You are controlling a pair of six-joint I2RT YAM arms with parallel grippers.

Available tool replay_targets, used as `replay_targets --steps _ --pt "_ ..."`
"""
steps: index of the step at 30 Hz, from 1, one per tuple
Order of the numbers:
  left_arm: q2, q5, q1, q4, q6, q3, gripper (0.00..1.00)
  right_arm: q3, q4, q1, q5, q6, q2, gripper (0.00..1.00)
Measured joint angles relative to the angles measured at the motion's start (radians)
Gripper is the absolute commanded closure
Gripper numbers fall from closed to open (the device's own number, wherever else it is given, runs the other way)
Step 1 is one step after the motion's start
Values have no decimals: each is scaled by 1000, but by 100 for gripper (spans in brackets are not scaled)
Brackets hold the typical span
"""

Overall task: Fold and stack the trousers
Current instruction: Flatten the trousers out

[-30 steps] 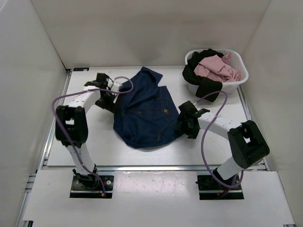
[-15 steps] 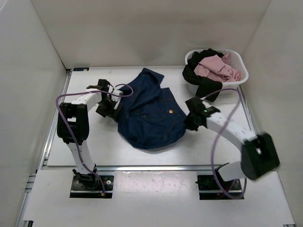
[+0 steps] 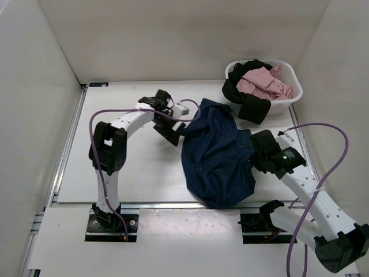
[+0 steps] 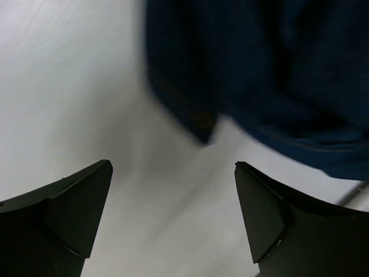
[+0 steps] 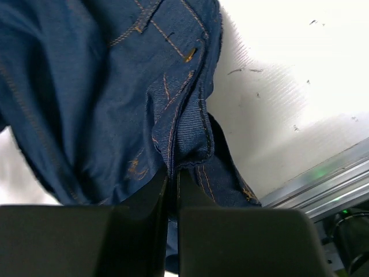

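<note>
Trousers dragged rightward; right gripper pinches their edge, left gripper apparently gapes empty.

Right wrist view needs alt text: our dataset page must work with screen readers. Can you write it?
The right gripper is shut on a fold of the trousers, dark blue denim with orange stitching, filling the left of the frame. White table and a metal rail show at its right.

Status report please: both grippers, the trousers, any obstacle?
Left gripper open, empty, beside trousers. Right gripper shut on trousers' edge. Trousers crumpled, not yet folded. Basket close behind them.
</note>
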Motion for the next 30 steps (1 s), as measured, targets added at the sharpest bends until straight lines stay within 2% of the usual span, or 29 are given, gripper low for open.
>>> replay_targets --steps 5,9,13,14,15,19,22,25,30 --pt "70 66 -150 -29 -19 26 1 47 -11 0 23 -27 24 100" --pt "142 61 -197 -35 -66 48 5 52 -14 0 32 -27 -3 100" --pt "192 57 -188 -40 -107 114 42 45 -14 0 39 -21 -43 100" --pt "206 53 -186 -35 -108 128 77 44 -15 0 41 -20 -48 100" --pt "218 53 -185 -34 -114 140 86 44 -15 0 43 -20 -48 100" --pt "218 47 -180 -11 -112 122 86 44 -13 0 45 -23 -44 100" --pt "135 -34 -156 0 -83 29 86 44 -5 0 47 -46 -28 100" --pt "-42 -189 -72 -32 -13 -81 86 44 5 2 47 -76 -7 100" --pt "-452 -536 45 -106 116 -162 86 44 52 56 39 -113 23 100"
